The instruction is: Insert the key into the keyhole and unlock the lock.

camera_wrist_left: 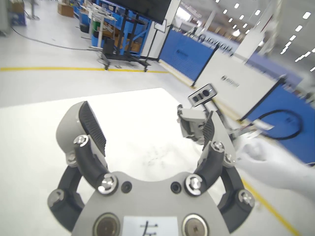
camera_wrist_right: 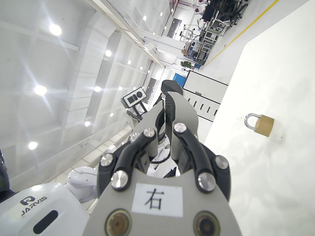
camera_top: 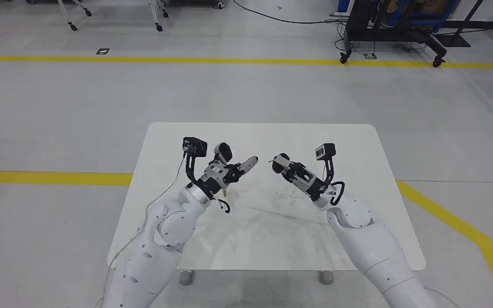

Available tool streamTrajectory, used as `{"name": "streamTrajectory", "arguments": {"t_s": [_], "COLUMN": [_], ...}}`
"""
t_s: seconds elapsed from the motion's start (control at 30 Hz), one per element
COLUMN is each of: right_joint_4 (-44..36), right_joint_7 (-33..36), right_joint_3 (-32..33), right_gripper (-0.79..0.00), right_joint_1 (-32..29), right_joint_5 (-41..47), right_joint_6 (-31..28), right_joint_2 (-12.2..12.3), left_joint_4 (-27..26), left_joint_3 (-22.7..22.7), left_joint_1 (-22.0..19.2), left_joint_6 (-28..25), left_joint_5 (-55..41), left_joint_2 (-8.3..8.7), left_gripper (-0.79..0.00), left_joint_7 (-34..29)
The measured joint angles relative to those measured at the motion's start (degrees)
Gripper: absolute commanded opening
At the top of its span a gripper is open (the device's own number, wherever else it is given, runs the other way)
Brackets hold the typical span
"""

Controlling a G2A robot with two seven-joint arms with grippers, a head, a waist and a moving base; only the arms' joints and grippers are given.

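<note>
A brass padlock (camera_wrist_right: 264,125) with a steel shackle lies flat on the white table (camera_top: 308,239). My left gripper (camera_wrist_left: 147,119) hangs open above the table's middle, with nothing between its ribbed pads (camera_wrist_left: 94,126); from above it (camera_top: 237,158) points toward the other arm. My right gripper (camera_wrist_right: 168,92) is shut, held above the table and facing the left one across a small gap. A thin pale sliver, apparently the key (camera_top: 271,161), pokes out of its tip (camera_top: 277,162). The right gripper (camera_wrist_left: 190,124) also appears beyond the left fingers.
The tabletop around both arms is bare white with faint scuff marks (camera_top: 289,202). Yellow floor lines (camera_top: 231,60) run past the table, and a wheeled black stand (camera_top: 393,35) is far behind it.
</note>
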Motion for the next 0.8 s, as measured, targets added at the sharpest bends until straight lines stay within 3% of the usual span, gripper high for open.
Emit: {"name": "streamTrajectory", "arguments": {"t_s": [0.17, 0.27, 0.37, 0.4, 0.43, 0.5, 0.8], "right_joint_4": [0.09, 0.5, 0.84, 0.98, 1.09, 1.44, 2.56], "right_joint_7": [0.05, -0.16, 0.08, 0.21, 0.34, 0.99, 3.92], "right_joint_3": [-0.41, -0.53, -0.49, -0.5, -0.55, -0.95, -2.32], "right_gripper": [-0.785, -0.785, -0.785, -0.785, -0.785, -0.785, -0.785], "right_joint_1": [0.22, 0.45, 0.83, 0.95, 1.04, 1.38, 2.46], "right_joint_5": [-1.22, -1.51, -2.32, -2.55, -2.69, -3.35, -3.04], "right_joint_6": [-2.7, -4.13, -5.26, -5.42, -5.33, -4.46, -2.64], "right_joint_2": [-0.23, -0.38, -0.43, -0.45, -0.47, -0.52, -0.81], "left_joint_4": [2.87, 4.79, 6.64, 7.38, 7.9, 8.91, 10.77], "left_joint_3": [-1.26, -1.22, -0.63, -0.33, -0.02, 0.81, 3.88], "left_joint_1": [-1.26, -2.28, -3.06, -3.47, -3.78, -4.64, -6.39], "left_joint_6": [0.83, 1.21, 1.06, 1.06, 1.04, 1.07, 2.15], "left_joint_5": [-19.89, -28.22, -34.43, -35.8, -36.39, -35.3, -31.24], "left_joint_2": [-0.12, -0.22, -0.39, -0.44, -0.49, -0.53, -0.93], "left_gripper": [0.0, -0.126, -0.175, -0.225, -0.317, -0.406, -0.456], "left_joint_7": [-9.29, -13.85, -17.03, -18.0, -18.58, -19.23, -17.94]}}
